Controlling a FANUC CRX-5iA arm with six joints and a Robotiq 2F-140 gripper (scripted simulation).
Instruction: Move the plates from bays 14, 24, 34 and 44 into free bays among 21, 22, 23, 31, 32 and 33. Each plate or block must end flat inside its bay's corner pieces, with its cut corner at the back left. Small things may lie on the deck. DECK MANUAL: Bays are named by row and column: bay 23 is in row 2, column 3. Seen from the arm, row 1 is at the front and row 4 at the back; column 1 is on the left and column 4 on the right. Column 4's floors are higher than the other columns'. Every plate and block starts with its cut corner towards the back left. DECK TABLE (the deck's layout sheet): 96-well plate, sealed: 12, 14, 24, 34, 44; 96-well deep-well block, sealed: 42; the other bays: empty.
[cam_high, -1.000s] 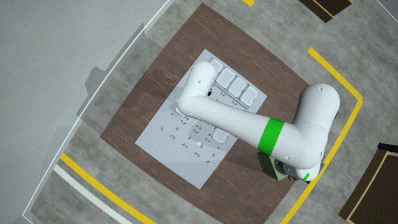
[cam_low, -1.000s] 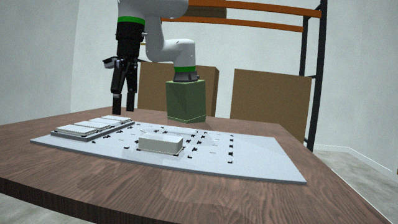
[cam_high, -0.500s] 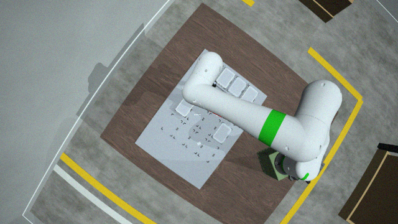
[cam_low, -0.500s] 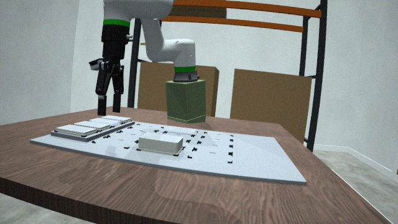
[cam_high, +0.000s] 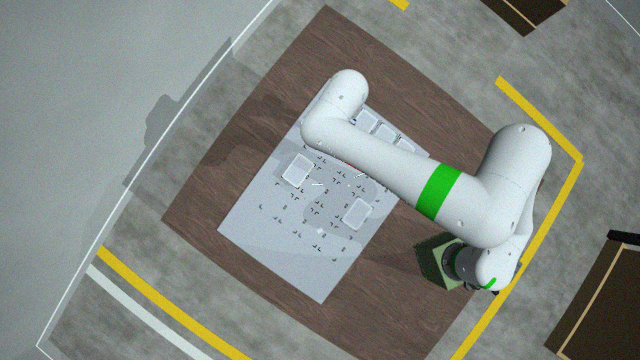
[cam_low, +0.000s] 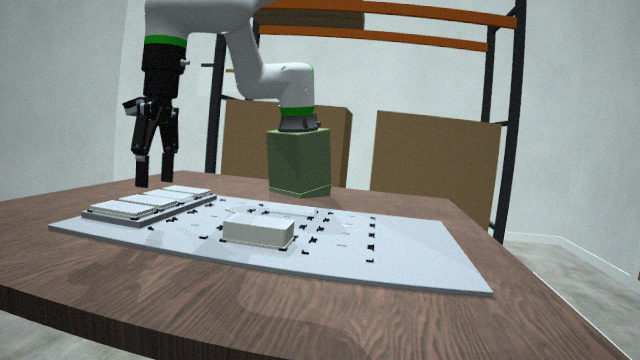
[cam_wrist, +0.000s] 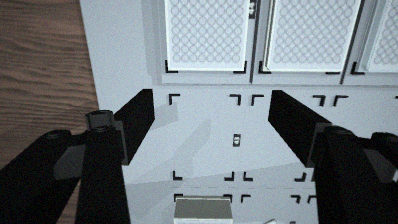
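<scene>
My gripper (cam_low: 154, 183) (cam_wrist: 211, 105) is open and empty, high above the deck (cam_high: 272, 210) (cam_low: 415, 270) near the back; the arm hides it in the top view. The bay 44 plate (cam_low: 122, 209) (cam_wrist: 205, 35) lies flat on column 4's raised strip, ahead of the fingers in the wrist view. The bay 34 plate (cam_high: 366, 120) (cam_low: 149, 201) (cam_wrist: 311, 35) lies beside it, then the bay 24 plate (cam_high: 386, 133) (cam_wrist: 387, 47) and the bay 14 plate (cam_high: 406, 145). The arm hides plate 44 in the top view. No plate shows in the visible parts of bays 21–23 and 31–33.
The tall block (cam_high: 298, 170) (cam_low: 257, 231) (cam_wrist: 203, 211) sits in bay 42. Another plate (cam_high: 357, 214) lies in bay 12. Thin white sticks (cam_high: 359, 175) (cam_high: 317, 184), a red thing (cam_high: 351, 166) and a small white piece (cam_high: 320, 230) lie on the deck.
</scene>
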